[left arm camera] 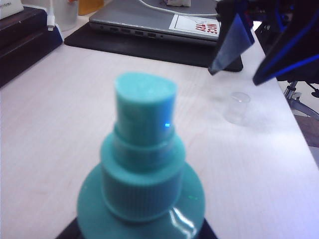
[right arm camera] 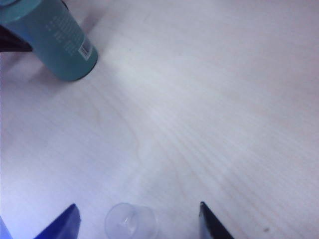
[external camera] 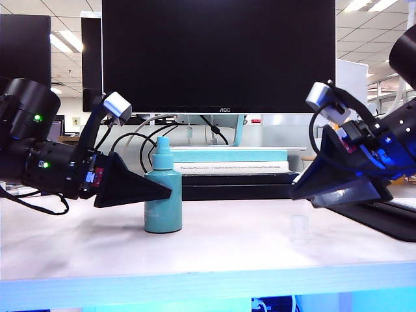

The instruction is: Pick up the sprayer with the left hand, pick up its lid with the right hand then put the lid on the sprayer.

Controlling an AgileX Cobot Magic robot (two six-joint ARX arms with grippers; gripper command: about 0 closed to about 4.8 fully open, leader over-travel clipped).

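- The sprayer (external camera: pixel 162 201) stands upright on the pale worktop (external camera: pixel 214 250), at about 9 o'clock from the middle of the exterior view, in front of a dark monitor (external camera: pixel 218 55).
- It is a small teal cylinder with rounded shoulders; a ribbed collar and a lighter blue nozzle rise from its top, seen close up in the left wrist view (left arm camera: pixel 144 164).
- In the right wrist view the sprayer (right arm camera: pixel 60 42) shows fine white print and a small barcode label on its side.
- The left claw (external camera: pixel 162 190) reaches in from 9 o'clock and is closed on the sprayer's body, its black fingers meeting the bottle just below the shoulders; the base rests on the worktop.
- The lid (external camera: pixel 299 229) is a tiny clear cap, almost invisible, standing on the worktop well apart from the sprayer, at about 3 o'clock from it.
- In the left wrist view the lid (left arm camera: pixel 237 107) looks like a faint glassy cylinder.
- The right claw (external camera: pixel 302 190) hangs above the lid, tilted down, its jaws spread wide and holding nothing.
- In the right wrist view the lid (right arm camera: pixel 130 221) lies between the right claw's two fingertips (right arm camera: pixel 62 224), touching neither.
- A stack of books (external camera: pixel 227 168) sits behind the sprayer under the monitor.
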